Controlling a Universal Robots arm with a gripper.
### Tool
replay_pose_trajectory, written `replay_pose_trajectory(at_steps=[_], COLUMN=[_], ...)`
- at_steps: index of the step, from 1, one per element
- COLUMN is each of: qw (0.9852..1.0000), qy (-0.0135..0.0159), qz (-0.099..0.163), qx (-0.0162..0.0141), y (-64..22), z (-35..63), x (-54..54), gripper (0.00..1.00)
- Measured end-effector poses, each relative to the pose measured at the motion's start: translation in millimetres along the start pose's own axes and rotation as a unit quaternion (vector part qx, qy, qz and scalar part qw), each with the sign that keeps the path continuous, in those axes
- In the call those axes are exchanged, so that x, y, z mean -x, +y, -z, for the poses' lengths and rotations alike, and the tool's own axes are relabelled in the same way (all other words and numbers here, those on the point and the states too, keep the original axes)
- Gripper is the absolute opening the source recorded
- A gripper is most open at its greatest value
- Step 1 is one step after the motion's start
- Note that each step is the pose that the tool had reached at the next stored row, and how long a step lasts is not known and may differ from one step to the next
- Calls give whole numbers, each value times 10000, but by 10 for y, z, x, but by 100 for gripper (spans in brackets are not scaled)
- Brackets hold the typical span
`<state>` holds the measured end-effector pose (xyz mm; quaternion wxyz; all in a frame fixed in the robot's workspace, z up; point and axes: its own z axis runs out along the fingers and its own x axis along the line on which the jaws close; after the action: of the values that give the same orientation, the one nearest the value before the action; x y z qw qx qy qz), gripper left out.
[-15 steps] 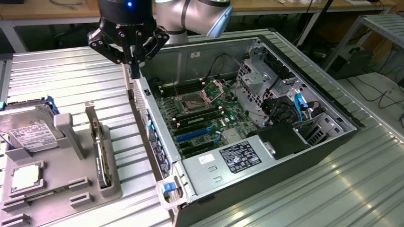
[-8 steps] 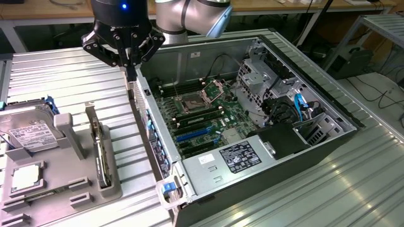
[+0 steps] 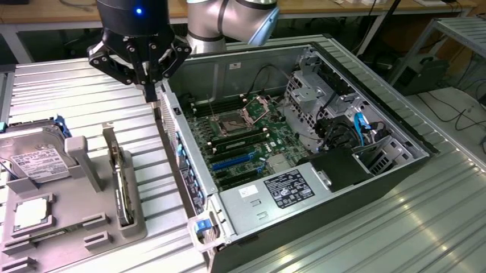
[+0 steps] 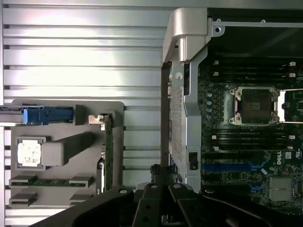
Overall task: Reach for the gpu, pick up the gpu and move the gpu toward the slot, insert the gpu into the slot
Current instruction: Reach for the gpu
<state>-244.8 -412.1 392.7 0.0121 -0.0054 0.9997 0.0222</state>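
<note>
The gpu (image 3: 120,181) stands on its edge in a groove of the grey holder (image 3: 72,227), at the exterior view's left; in the wrist view the gpu (image 4: 108,151) is a thin dark strip. The blue slot (image 3: 231,162) lies on the green board inside the open computer case, and the same slot (image 4: 232,166) is seen from the wrist. My gripper (image 3: 150,91) hangs above the case's near side wall, well away from the gpu. Its fingers (image 4: 163,171) are shut and hold nothing.
A hard drive (image 3: 31,156) and a square processor chip (image 3: 32,211) rest in the holder, with a memory stick (image 4: 52,182) beside them. The case wall (image 3: 178,148) rises between holder and board. The open processor socket (image 3: 231,120) lies beyond the slot.
</note>
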Motion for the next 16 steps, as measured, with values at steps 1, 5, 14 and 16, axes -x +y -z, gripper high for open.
replay_pose_trajectory(at_steps=[1, 5, 14, 16], qw=[10000, 10000, 10000, 10000], qy=[0, 2, 4, 4], qz=[7, 34, 79, 91], qx=[0, 1, 2, 2], y=[-7, -36, -91, -105], z=[0, 4, 10, 11], x=[-15, -78, -235, -274], gripper=[11, 11, 11, 11])
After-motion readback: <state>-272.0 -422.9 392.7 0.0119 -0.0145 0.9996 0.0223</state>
